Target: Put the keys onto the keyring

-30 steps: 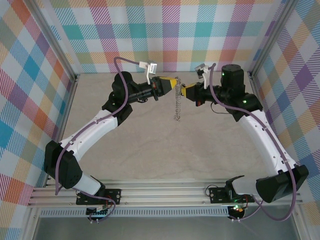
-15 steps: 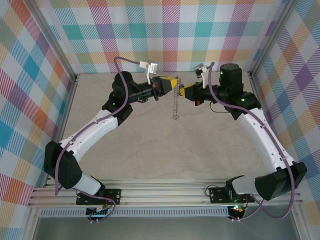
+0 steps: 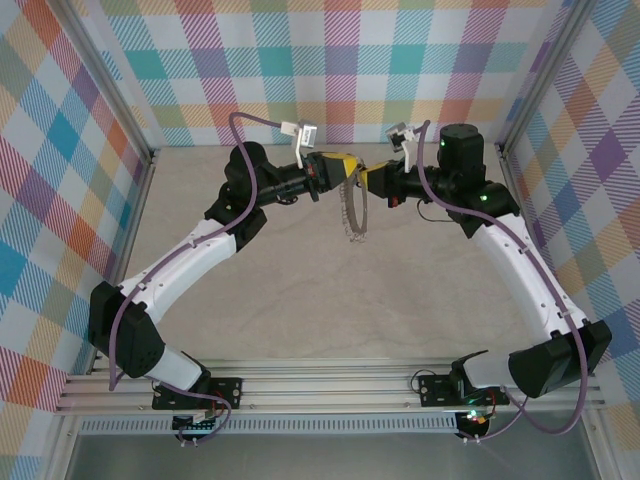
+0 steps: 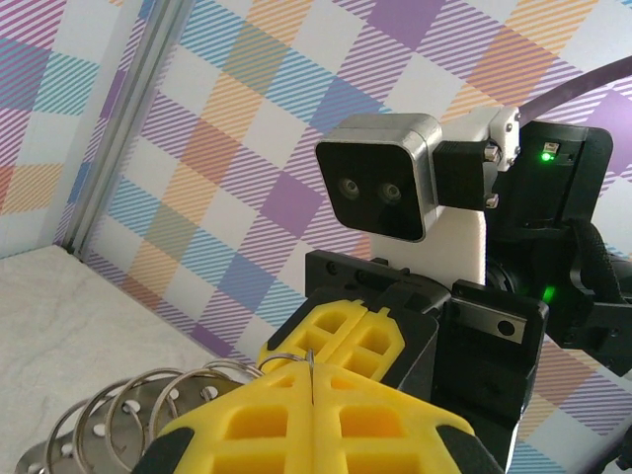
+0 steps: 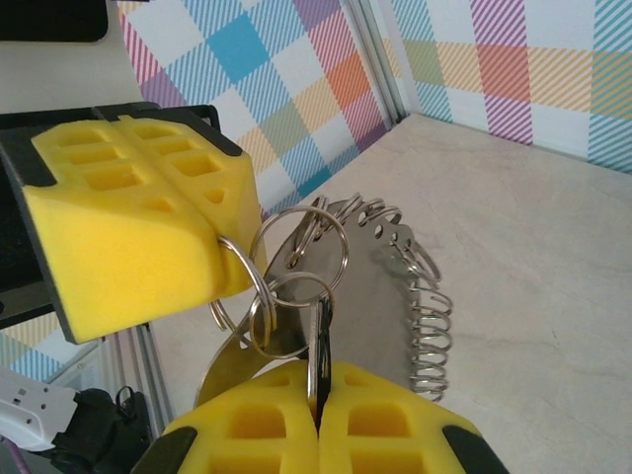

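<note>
No readable text, labels, brands, numbers or signs stand on anything here.

The keyring (image 3: pixel 352 212) — a thin silvery hoop fringed with small loops — hangs upright, its top pinched in the left gripper (image 4: pixel 311 390). The keys (image 5: pixel 318 346), one tiny dark piece on a small loop, sit clamped in the right gripper (image 5: pixel 318 405) at the hoop's top.
</note>
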You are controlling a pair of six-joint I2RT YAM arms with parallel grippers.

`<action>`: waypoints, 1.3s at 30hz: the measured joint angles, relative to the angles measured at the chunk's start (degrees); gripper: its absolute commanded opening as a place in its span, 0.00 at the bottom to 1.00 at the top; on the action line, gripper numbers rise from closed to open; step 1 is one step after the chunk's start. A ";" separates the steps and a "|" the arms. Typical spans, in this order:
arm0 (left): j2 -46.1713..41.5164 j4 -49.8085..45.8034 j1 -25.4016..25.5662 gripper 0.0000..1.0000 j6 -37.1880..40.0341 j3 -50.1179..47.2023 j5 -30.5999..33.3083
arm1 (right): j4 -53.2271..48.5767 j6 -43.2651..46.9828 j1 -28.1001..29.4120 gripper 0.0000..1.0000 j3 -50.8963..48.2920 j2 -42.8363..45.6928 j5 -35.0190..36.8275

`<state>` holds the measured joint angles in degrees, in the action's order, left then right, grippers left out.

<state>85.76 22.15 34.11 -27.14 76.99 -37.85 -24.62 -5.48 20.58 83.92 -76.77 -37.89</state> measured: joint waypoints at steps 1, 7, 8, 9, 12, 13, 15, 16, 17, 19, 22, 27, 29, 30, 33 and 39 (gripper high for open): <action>0.02 0.00 0.00 0.00 0.00 0.00 0.00 | -0.26 0.22 -0.02 0.00 0.09 0.00 0.35; 0.02 -0.04 0.00 0.00 0.11 0.00 0.00 | -1.29 0.85 -1.40 0.00 0.20 0.87 1.29; 0.02 -0.09 0.00 0.00 0.20 0.00 0.00 | -1.38 0.90 -1.73 0.00 0.31 1.09 1.36; 0.02 -0.20 0.00 0.00 0.35 0.00 0.00 | -1.57 1.05 -2.10 0.00 0.57 1.36 1.44; 0.02 -1.05 0.02 0.00 0.70 0.00 0.00 | -1.81 1.46 -2.69 0.00 1.44 2.03 1.36; 0.04 -1.09 0.13 0.00 0.87 0.00 -0.02 | -2.10 1.51 -2.67 0.00 1.81 2.19 1.27; 0.04 -0.98 0.39 0.00 1.07 0.00 -0.02 | -2.49 1.51 -2.69 0.00 2.40 2.27 1.20; 0.04 -0.96 0.55 0.00 1.09 0.00 -0.02 | -2.64 1.51 -2.69 0.00 2.62 2.25 1.01; 0.04 -1.01 0.61 0.00 1.09 0.00 -0.02 | -2.84 1.51 -2.69 0.00 2.75 2.25 0.90; 0.04 -1.05 0.63 0.00 1.09 0.00 -0.04 | -3.15 1.49 -2.69 0.00 2.86 2.25 0.68; 0.04 -1.07 0.63 0.00 1.09 0.00 -0.02 | -3.34 1.46 -2.80 0.00 2.86 2.25 0.33; 0.04 -1.07 0.63 0.00 1.09 0.00 -0.04 | -3.30 0.98 -2.99 0.00 2.86 2.16 -0.85; 0.04 -1.07 0.63 0.00 1.09 0.00 -0.02 | -3.04 0.35 -2.99 0.00 2.86 1.95 -1.44; 0.04 -1.07 0.63 0.00 1.09 0.00 0.00 | -2.78 0.17 -2.99 0.00 2.86 1.77 -1.70; 0.04 -1.11 0.63 0.00 1.09 0.00 0.22 | -2.29 -0.09 -2.89 0.00 2.86 1.20 -2.32; 0.11 -1.27 0.70 0.00 1.09 0.02 0.44 | -1.81 -0.07 -2.56 0.00 2.86 0.15 -2.71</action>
<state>85.86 20.88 34.81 -26.04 77.01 -37.41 -26.44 -5.54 18.02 86.78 -76.62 -40.60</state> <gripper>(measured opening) 0.049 0.052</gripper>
